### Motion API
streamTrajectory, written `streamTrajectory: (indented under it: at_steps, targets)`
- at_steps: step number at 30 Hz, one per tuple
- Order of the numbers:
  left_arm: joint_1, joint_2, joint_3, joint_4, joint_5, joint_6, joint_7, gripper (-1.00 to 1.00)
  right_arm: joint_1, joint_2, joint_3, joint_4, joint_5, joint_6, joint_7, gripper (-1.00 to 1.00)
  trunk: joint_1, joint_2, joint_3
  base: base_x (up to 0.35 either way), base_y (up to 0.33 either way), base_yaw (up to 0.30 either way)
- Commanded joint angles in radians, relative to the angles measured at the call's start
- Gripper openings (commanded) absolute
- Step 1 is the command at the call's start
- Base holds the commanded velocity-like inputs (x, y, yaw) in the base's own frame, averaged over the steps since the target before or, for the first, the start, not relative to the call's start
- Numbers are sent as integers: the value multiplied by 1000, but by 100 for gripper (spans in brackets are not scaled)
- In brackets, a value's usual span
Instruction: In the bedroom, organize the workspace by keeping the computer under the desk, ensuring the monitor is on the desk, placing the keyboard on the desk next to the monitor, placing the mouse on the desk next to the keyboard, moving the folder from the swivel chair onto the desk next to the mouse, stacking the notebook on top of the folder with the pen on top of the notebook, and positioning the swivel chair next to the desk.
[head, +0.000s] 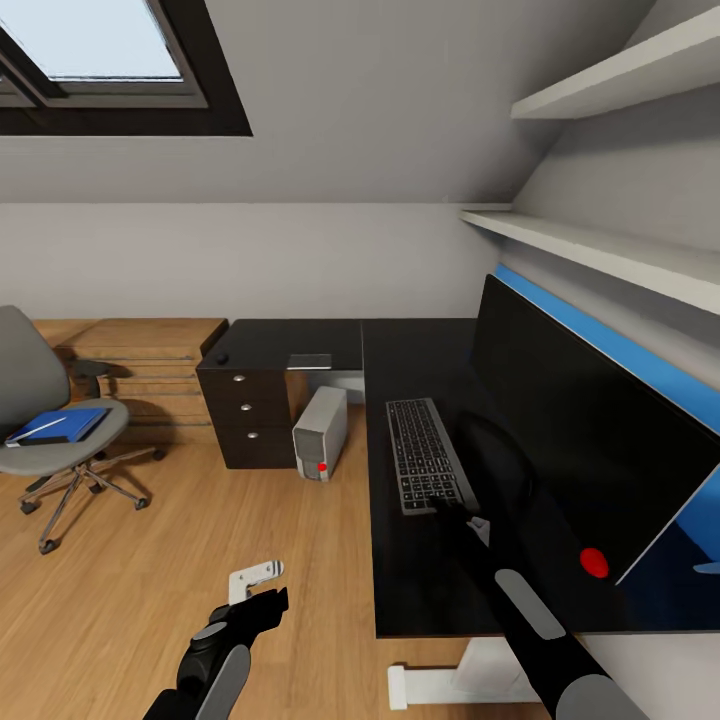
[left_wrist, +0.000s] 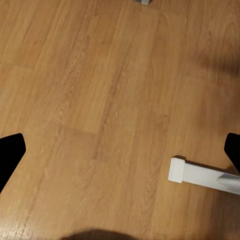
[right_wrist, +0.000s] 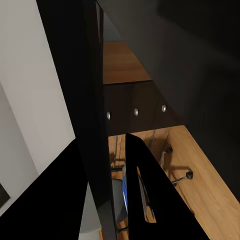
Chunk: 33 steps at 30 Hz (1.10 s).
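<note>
The keyboard (head: 425, 455) is held just above the black desk (head: 420, 590) in front of the big tilted monitor (head: 590, 430). My right gripper (head: 455, 505) is at the keyboard's near right corner. In the right wrist view its fingers (right_wrist: 145, 190) close in on a thin black slab (right_wrist: 97, 100), which I take for the keyboard. The grey computer tower (head: 322, 433) stands on the floor beside the desk. The blue folder (head: 60, 425) rests on the swivel chair (head: 30, 380) at left. My left gripper (head: 265, 595) (left_wrist: 120, 150) hangs open over bare floor.
A dark drawer unit (head: 245, 420) carries a small dark object (head: 221, 357); a flat grey item (head: 309, 361) lies on the desk's back part. A red round spot (head: 594, 562) shows by the monitor's lower edge. The white desk foot (left_wrist: 200, 175) lies near my left gripper. Shelves (head: 600, 250) hang above.
</note>
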Motion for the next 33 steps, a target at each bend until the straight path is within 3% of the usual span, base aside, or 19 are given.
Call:
streamTrajectory:
  at_steps: [1,33]
  targets:
    - [-1,0,-1,-1,10,1,9,100,-1,-1,4,0,-10,1,2,-100,0,-1,-1,0,0,0]
    - [-1,2,-3,0,10,1,4,100,-1,-1,-1,-1,-10,-47,2,-100,0,-1,-1,16,0,0]
